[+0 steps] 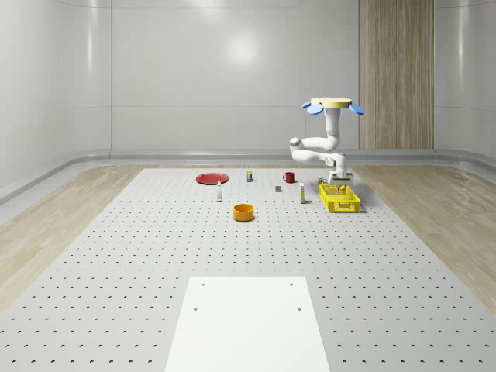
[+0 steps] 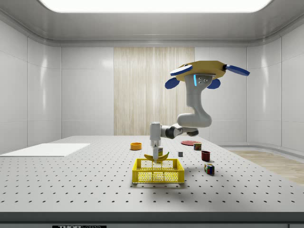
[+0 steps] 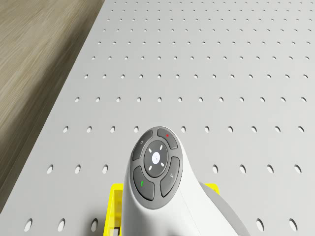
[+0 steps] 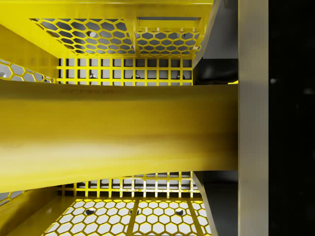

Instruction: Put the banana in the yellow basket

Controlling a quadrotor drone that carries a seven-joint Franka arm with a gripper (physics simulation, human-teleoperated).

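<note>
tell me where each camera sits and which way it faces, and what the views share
Whole-scene view: high off the robot, looking down the table; the drone hovers above and behind the yellow basket.
Side view: low at the table's side; whole robot, gripper holding the banana above the basket.
Drone view: on the drone, forward and down; the arm's wrist shows.
Wrist view: along the gripper; a finger, banana, basket below.
Shared: basket in all four.
</note>
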